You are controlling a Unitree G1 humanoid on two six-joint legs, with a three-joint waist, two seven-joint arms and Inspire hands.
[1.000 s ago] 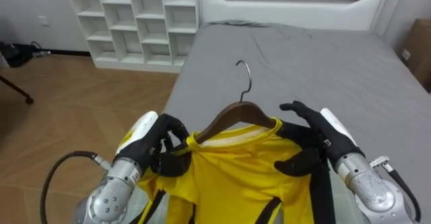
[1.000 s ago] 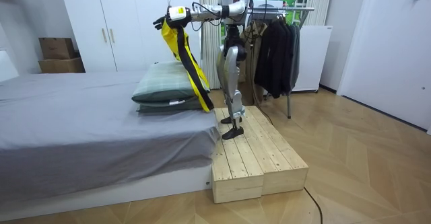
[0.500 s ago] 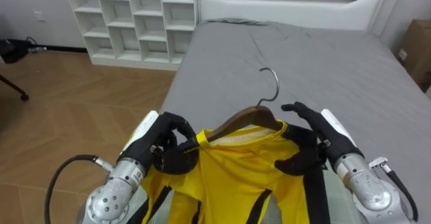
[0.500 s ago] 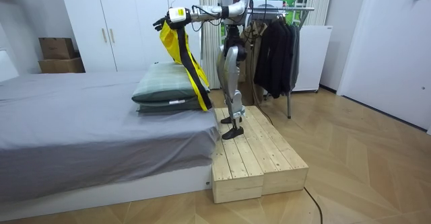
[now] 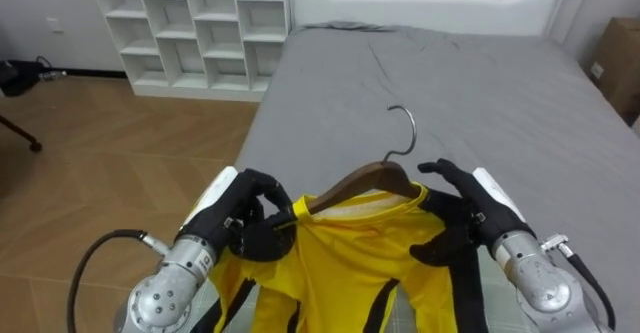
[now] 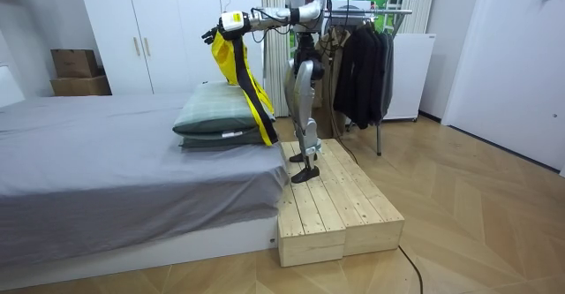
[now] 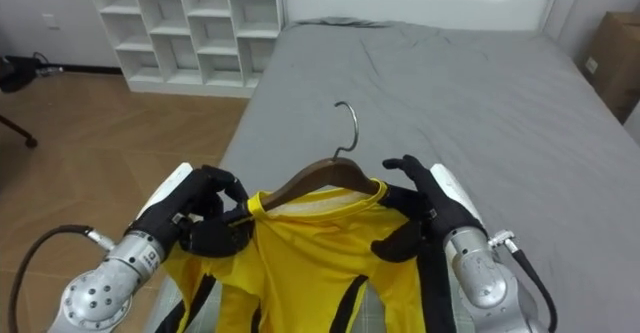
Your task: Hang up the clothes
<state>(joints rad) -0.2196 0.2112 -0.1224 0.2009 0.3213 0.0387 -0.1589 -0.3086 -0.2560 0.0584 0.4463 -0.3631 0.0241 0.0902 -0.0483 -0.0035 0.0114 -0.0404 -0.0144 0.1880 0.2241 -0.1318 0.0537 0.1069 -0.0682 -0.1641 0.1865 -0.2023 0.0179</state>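
"Above the bed [image 5: 480, 83], at its near edge: yellow shirt [image 5: 340, 263] with black stripes, already on a wooden hanger [image 5: 350, 185], held up in the left hand. Hook [image 5: 411, 131] stands free, pointing up over the bed."

"Hands?"

"Left hand [image 5: 245, 213] clenched round the shirt's shoulder and the hanger end under it. Right hand [image 5: 470, 208] has its fingers arched over the other shoulder and its thumb beneath. That is not yet a pinch on the cloth, as far as I can judge."

"Where's the robot?"

"On a wooden platform [image 6: 331, 197] against the foot of the bed, level with the pillows [image 6: 221, 113]. Arms reach out over the bed. The clothes rack [image 6: 375, 11] with dark garments is behind it, on the side away from the bed."

"So hanging is not yet done. Risks?"

"Several, by my reading. The right hand has no hold yet, so a quick swing toward the rack could let that shoulder slide off the hanger arm. Nothing grips the hook, and if the hanger tips inside the collar the hook may meet the rail at an angle and miss. The shirt's tail hangs low beside the bed and could drag on the pillows as the robot turns. The platform is narrow, so a wide step away from the bed might find its edge."
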